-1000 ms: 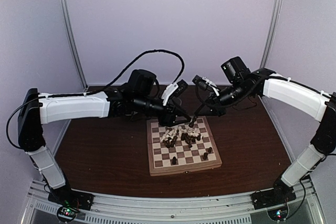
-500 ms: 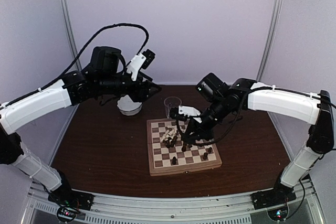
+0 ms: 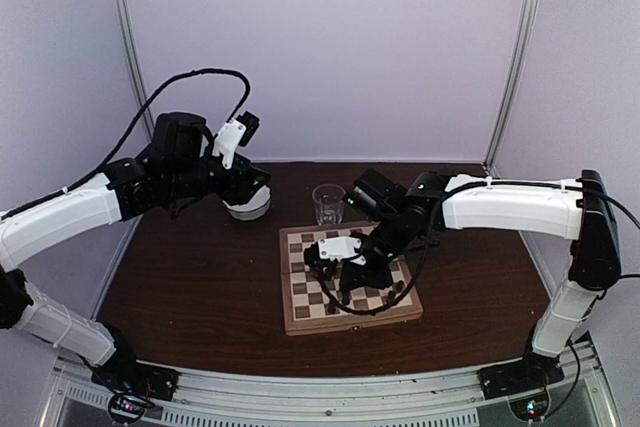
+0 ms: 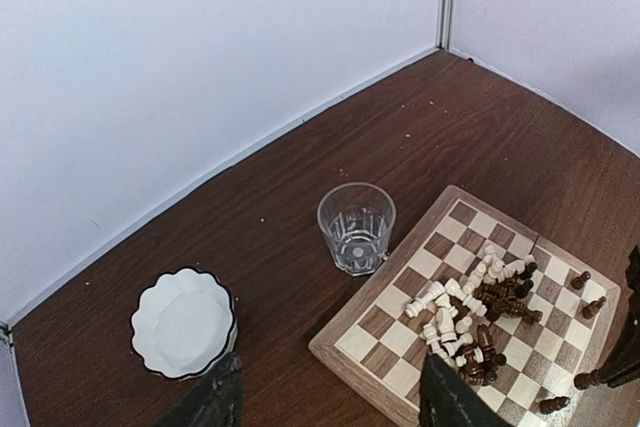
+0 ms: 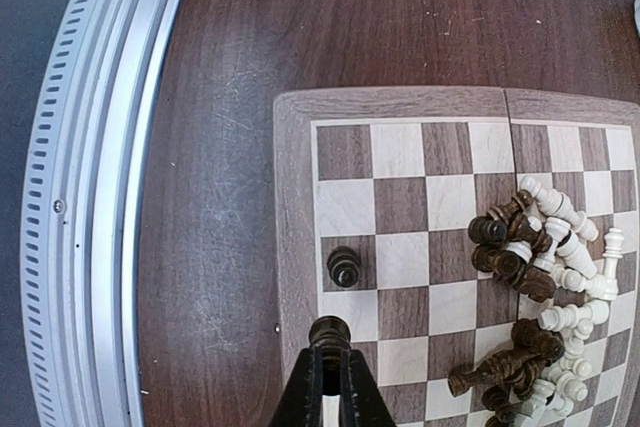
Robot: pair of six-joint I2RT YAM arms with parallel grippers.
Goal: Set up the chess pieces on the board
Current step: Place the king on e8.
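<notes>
The board (image 3: 350, 326) lies mid-table, with a heap of dark and cream chess pieces (image 4: 478, 309) lying on its squares (image 5: 540, 277). My right gripper (image 5: 330, 352) is shut on a dark piece (image 5: 330, 331), upright over the board's edge row by the rim (image 5: 290, 247). One square away stands another dark piece (image 5: 344, 266). In the top view the right gripper (image 3: 343, 272) reaches low over the board and hides much of the heap. My left gripper (image 4: 335, 407) hangs open and empty, high above the table between the bowl and the board rim (image 4: 340, 352); in the top view it (image 3: 258, 179) is over the bowl.
A clear glass (image 4: 356, 227) stands just behind the board (image 3: 328, 204). A white scalloped bowl (image 4: 184, 321) sits at the back left (image 3: 247, 209). Standing dark pieces (image 4: 586, 279) are at the board's right side. A ribbed metal rail (image 5: 100, 197) borders the table's near edge.
My left arm has pulled back up and left off the board to above the bowl, its jaws widening. My right arm has swung down across the board toward its near-left squares.
</notes>
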